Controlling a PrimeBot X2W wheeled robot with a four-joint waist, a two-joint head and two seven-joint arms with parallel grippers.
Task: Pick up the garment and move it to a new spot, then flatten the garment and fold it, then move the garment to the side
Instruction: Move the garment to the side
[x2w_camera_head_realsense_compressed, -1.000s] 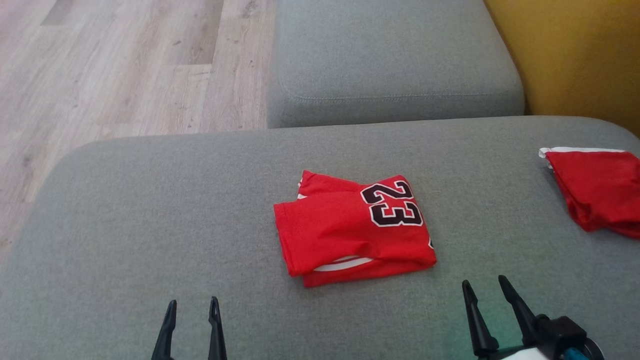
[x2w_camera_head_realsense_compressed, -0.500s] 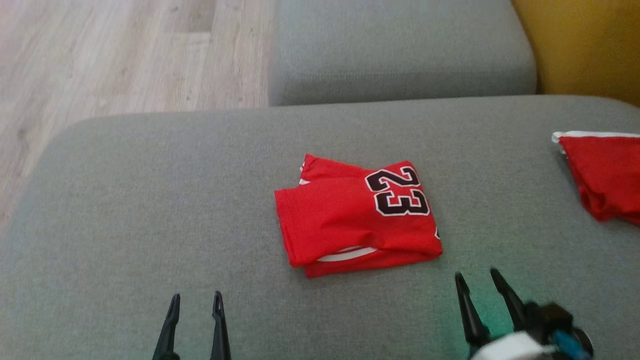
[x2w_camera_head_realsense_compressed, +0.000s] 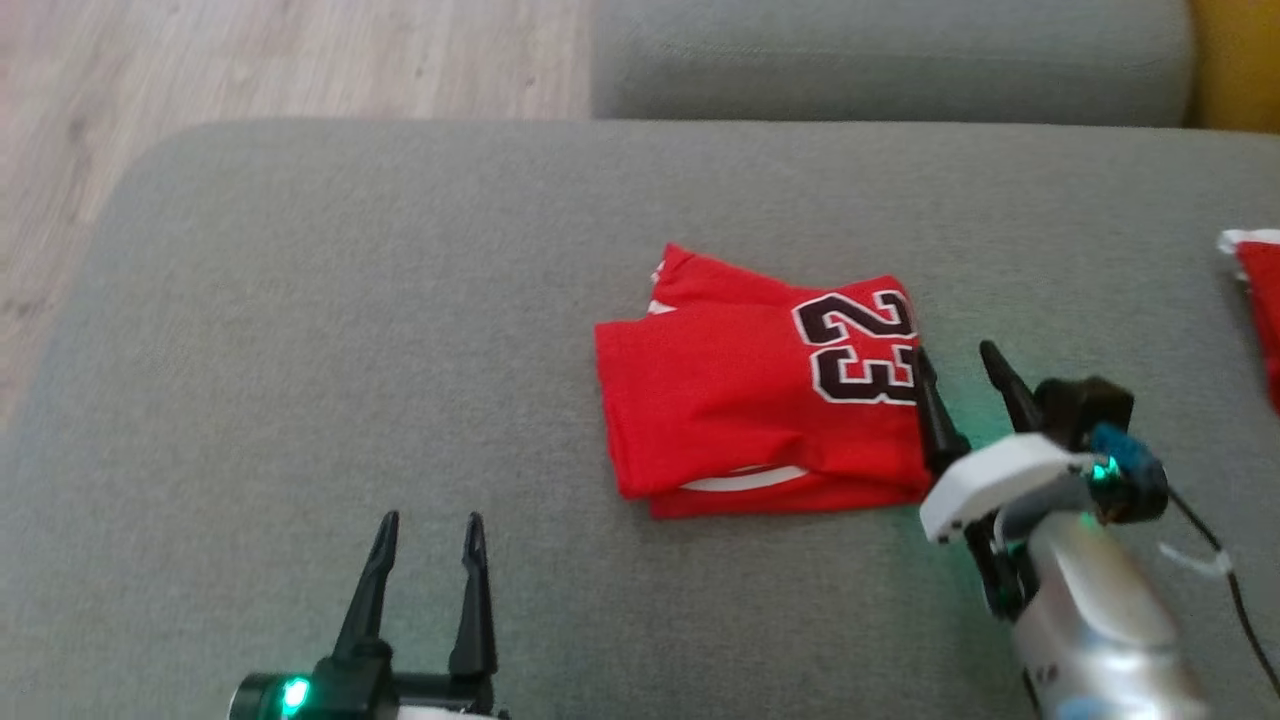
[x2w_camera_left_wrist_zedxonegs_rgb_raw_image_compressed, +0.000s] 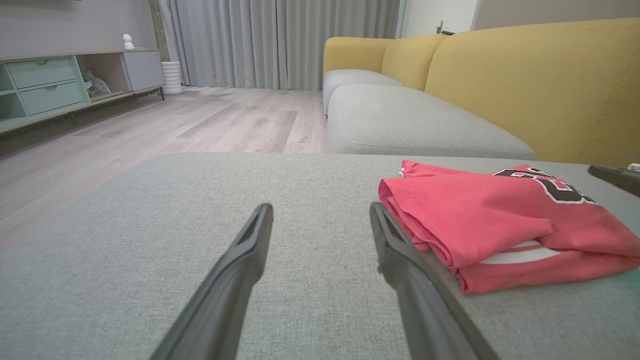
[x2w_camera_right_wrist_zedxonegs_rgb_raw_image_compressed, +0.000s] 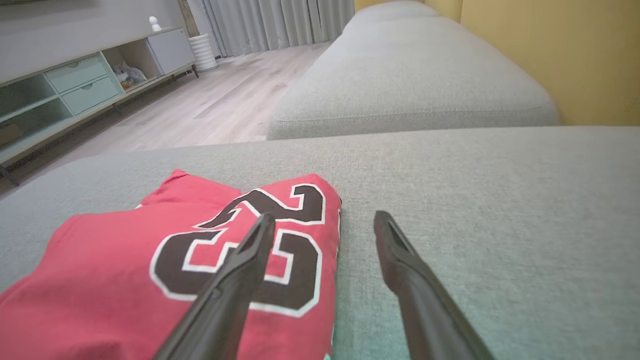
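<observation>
Right gripper (x2w_camera_head_realsense_compressed: 953, 350) has pushed forward and now sits at the garment (x2w_camera_head_realsense_compressed: 740, 400), and the head camera has swung too, so the whole picture has shifted. Its jaws are spread wide and straddle the cloth's right-hand edge. The left finger is over the black "23", the right finger over the bare grey cushion (x2w_camera_head_realsense_compressed: 300, 350). Left gripper (x2w_camera_head_realsense_compressed: 431, 518) hangs back, jaws spread as well and holding nothing, with the folded jersey ahead of them and off to their right.

The bundle looks folded already, so the danger is undoing that. If the right jaws close here they may nip just the top layer at the edge, and a lift would then peel the fold open. Come in too low and the outer finger could dig into the upholstery and drag.

Hard to call whether the left finger is touching the fabric or hovering just above it. That finger covers the jersey's right edge in the head view. The under-layers are tucked out of sight. Beyond the right jaws' outer side, a second red cloth (x2w_camera_head_realsense_compressed: 1262, 300) is cut off by the frame.
</observation>
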